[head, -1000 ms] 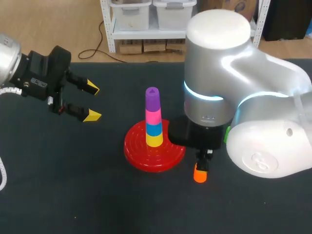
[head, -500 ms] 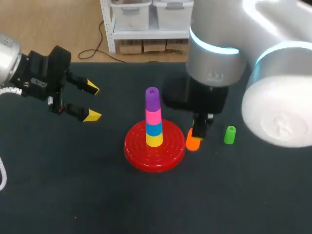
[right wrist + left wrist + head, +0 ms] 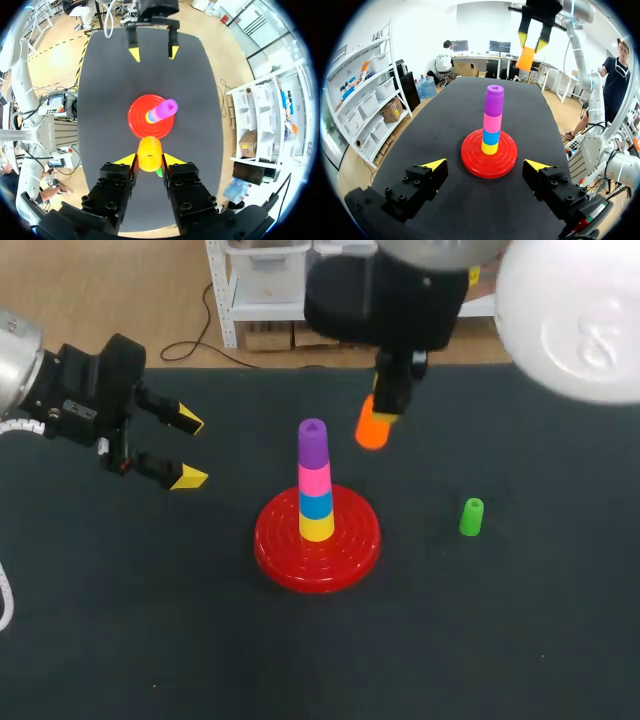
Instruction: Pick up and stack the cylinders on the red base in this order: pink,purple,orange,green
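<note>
The orange cylinder (image 3: 372, 430) hangs in the air, gripped from both sides by the right arm's jaws, above and just beyond the stack. There the purple cylinder (image 3: 313, 443) tops the pink cylinder (image 3: 315, 480), with a blue piece (image 3: 316, 505) and a yellow piece (image 3: 317, 529) beneath, all on the red base (image 3: 350, 545). The green cylinder (image 3: 471, 517) waits on the counter (image 3: 500, 640), well apart from the base. The left arm's jaws stand wide and empty, off to the stack's side.

The risk appears to lie in alignment: an off-centre descent could catch the purple rim, tilt the tower or drop the orange piece.

The right wrist view shows the yellow tips pinching the orange cylinder, which is also visible from above. The left wrist view alone reveals how high the cylinder rides over the stack, while it misses the green cylinder.
</note>
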You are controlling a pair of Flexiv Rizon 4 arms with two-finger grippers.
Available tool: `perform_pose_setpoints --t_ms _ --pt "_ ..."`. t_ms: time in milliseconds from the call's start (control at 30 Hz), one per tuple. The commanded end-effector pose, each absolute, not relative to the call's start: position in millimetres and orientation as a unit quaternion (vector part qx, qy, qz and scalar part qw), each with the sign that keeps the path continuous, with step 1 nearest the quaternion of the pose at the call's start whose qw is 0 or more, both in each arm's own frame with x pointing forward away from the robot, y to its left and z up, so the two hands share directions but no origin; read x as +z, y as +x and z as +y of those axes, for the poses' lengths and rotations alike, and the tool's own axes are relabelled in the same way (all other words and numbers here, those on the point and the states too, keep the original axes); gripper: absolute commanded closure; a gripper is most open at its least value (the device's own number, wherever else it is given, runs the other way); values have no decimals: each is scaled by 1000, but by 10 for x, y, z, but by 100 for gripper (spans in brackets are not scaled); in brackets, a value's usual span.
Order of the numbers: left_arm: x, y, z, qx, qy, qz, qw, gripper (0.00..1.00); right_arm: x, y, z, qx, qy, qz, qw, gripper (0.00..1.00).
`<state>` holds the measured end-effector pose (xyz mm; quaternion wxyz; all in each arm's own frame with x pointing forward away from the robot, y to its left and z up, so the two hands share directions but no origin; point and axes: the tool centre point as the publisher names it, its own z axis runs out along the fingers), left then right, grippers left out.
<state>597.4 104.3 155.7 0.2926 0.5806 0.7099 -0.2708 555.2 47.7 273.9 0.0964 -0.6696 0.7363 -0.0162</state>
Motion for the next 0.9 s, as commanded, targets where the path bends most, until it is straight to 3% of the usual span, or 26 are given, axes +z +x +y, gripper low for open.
perform_pose_setpoints --t_ms 33,467,900 --pt "1547 5970 1048 -271 581 709 295 0 2827 5774 666 -20 -670 738 76 100" --pt "1547 5970 1048 -271 581 709 295 0 2591 5959 1042 -34 -686 725 47 100" --pt "1547 5970 1048 -271 581 709 295 0 2404 6040 1120 -34 -686 726 38 100"
